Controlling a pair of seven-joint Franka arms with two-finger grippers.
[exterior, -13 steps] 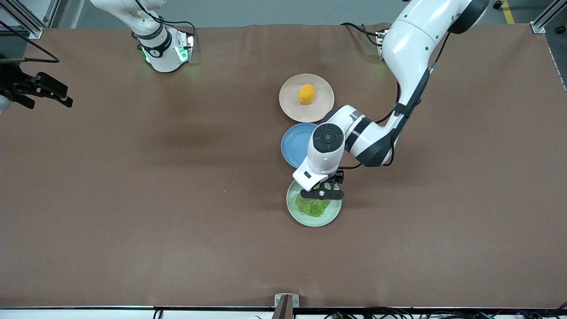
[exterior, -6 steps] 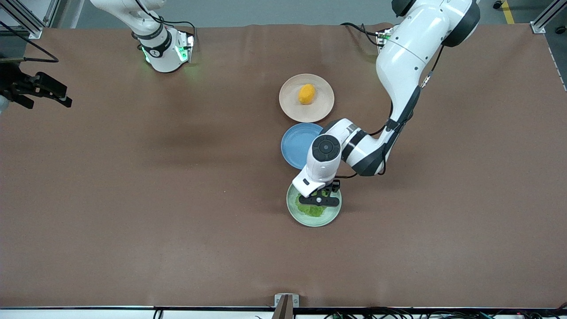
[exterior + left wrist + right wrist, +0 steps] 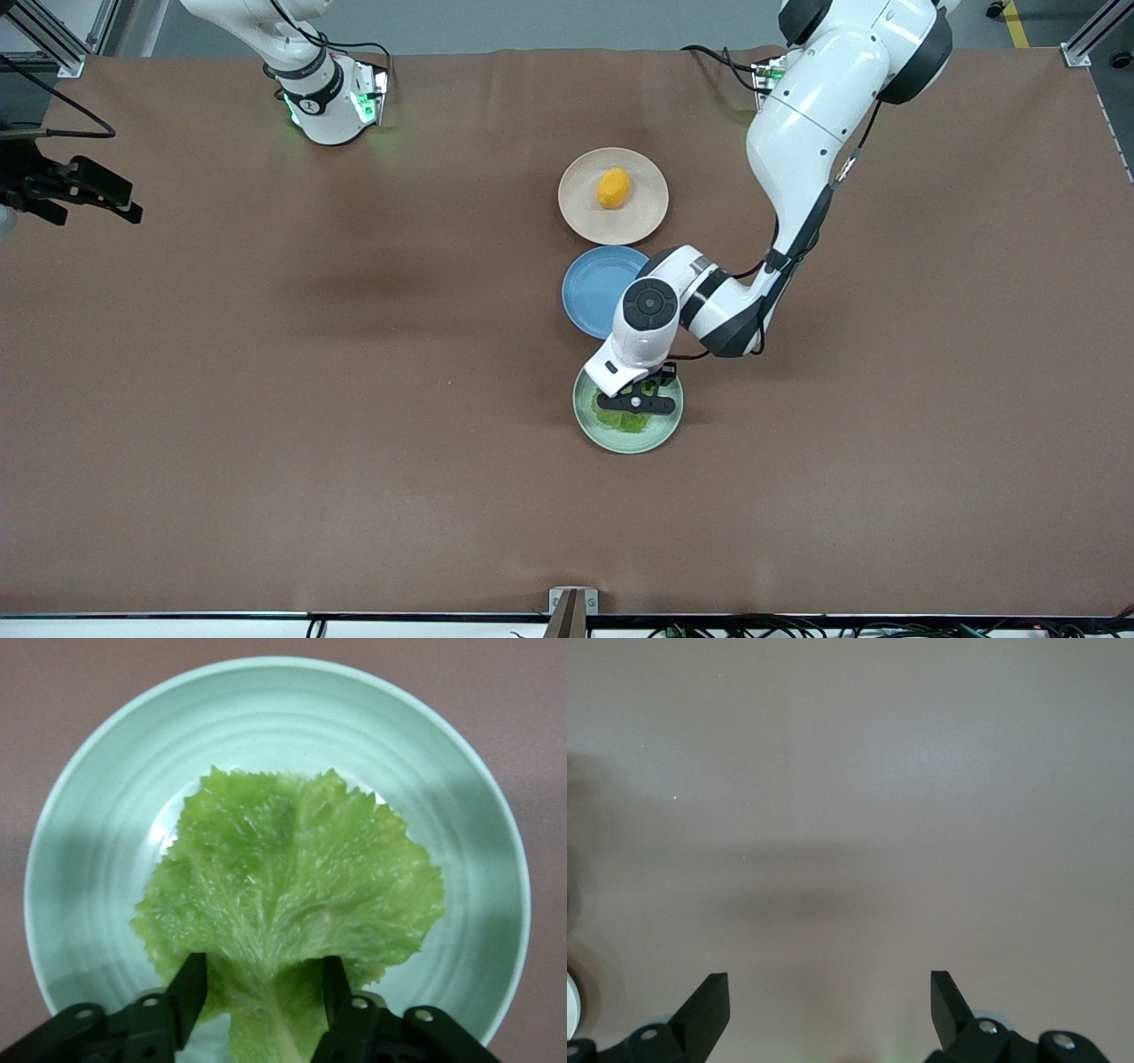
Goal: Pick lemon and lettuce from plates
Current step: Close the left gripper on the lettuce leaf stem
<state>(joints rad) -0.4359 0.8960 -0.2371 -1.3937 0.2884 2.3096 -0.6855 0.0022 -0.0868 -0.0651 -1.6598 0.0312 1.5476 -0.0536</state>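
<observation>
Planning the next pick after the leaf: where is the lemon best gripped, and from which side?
Probably from straight above, fingers across its narrow middle. The lemon lies on its side on the beige-pink plate, its long axis tilted, and nothing stands beside it. Closing across the short width looks steadier than gripping the tapered ends.

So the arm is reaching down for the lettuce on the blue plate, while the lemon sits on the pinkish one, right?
Not quite. The lettuce lies on the mint green plate, as the left wrist view shows. The blue plate holds nothing. The lemon does sit on the pinkish plate.
</observation>
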